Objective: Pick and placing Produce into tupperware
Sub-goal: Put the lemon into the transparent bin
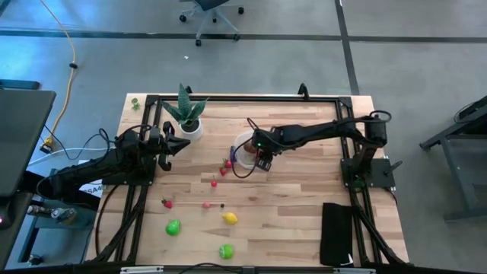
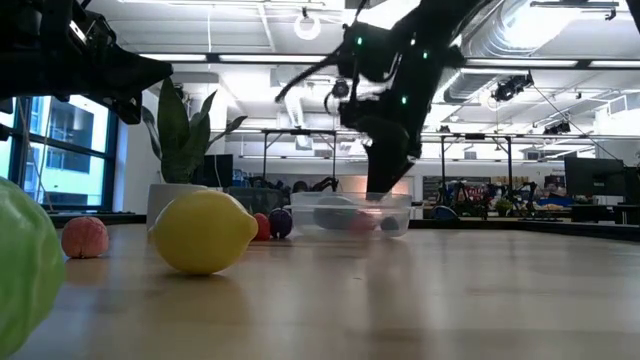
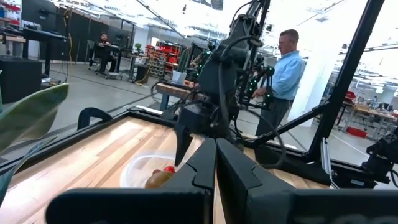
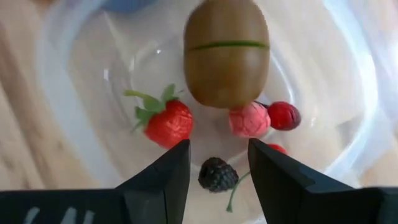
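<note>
The clear tupperware stands mid-table and holds a brown kiwi, a strawberry, a pink berry, a red cherry and a dark berry. My right gripper hangs open just above the bowl, pointing down, with the dark berry showing between its fingertips. More produce lies loose on the table: a lemon, two green fruits, a strawberry and small red pieces. My left gripper waits shut, above the table left of the bowl.
A spiky plant in a white pot stands at the far left, close to my left gripper. A black pad lies near the right edge. A person stands in the room beyond the right edge.
</note>
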